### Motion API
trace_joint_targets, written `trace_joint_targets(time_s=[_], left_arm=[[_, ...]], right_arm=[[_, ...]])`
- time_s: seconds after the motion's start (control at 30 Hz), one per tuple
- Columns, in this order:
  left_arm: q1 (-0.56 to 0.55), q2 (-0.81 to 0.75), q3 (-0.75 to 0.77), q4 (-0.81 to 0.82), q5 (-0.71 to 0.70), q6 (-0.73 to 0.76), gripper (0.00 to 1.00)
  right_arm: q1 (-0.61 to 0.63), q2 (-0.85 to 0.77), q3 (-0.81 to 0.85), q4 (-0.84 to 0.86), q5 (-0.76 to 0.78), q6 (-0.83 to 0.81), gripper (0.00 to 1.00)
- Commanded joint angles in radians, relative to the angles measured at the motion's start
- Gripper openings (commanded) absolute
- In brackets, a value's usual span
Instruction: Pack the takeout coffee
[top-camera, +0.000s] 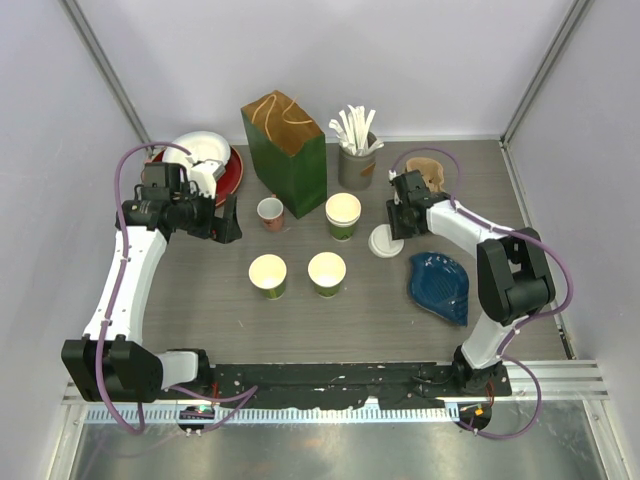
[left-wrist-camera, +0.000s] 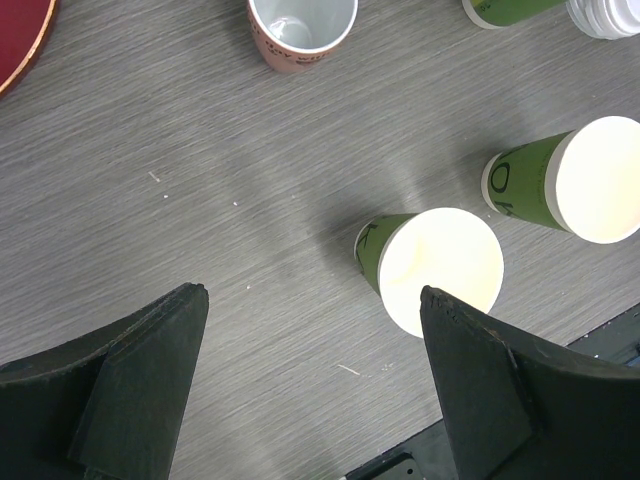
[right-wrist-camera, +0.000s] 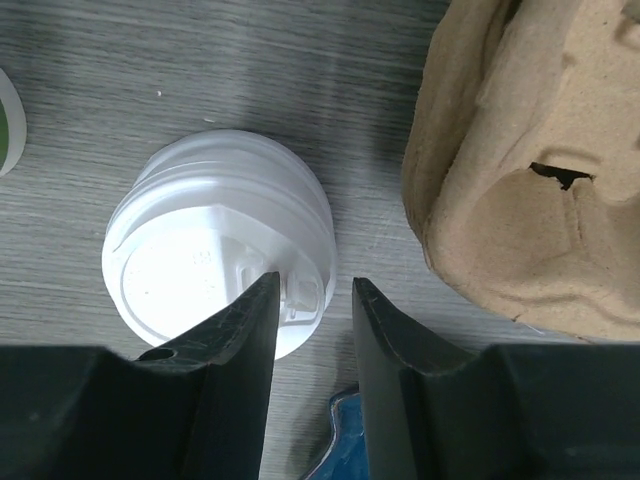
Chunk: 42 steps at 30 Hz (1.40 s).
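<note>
Grey table (top-camera: 200, 290): left claw (left-wrist-camera: 312, 292) spread wide, empty; right claw (right-wrist-camera: 315, 283) narrowed over half-hidden lids (right-wrist-camera: 200, 250), grip unclear.

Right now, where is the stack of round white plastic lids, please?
In the top view the stack of round white plastic lids sits right of centre, between the rear green paper cup and the blue dish, beneath the right hand.

The grey wood-grain table (top-camera: 380, 300) bore three green paper cups (top-camera: 268, 276) (top-camera: 327, 273) (top-camera: 343, 215), a small red-and-white cup (top-camera: 270, 213), stacked round white plastic lids (top-camera: 384, 241) and a green paper bag (top-camera: 287, 150). A blue leaf-shaped dish (top-camera: 440, 287), brown pulp carrier (top-camera: 430, 172), grey stick-filled pot (top-camera: 356, 165) and red plate (top-camera: 228, 175) lay around them.
</note>
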Motion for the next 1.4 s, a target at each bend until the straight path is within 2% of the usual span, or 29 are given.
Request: trace_joint_targets(time_s=[0.0, 0.03, 0.33, 1.23, 1.37], left_arm=[[0.007, -0.017, 0.01, -0.005, 0.015, 0.016, 0.91], [0.007, -0.012, 0.011, -0.003, 0.015, 0.016, 0.92], [0.007, -0.002, 0.011, 0.0, 0.019, 0.019, 0.92], [0.007, -0.005, 0.015, 0.003, 0.032, 0.02, 0.92], [0.007, -0.011, 0.016, 0.0, 0.039, 0.019, 0.91]], right_arm=[[-0.005, 0.012, 0.015, 0.031, -0.029, -0.01, 0.37], [-0.005, 0.014, 0.015, 0.031, -0.034, -0.01, 0.31], [-0.005, -0.022, 0.01, 0.011, -0.054, -0.004, 0.01], [-0.006, -0.206, 0.13, -0.145, -0.06, 0.04, 0.01], [-0.006, -0.238, 0.186, -0.196, -0.113, 0.057, 0.01]])
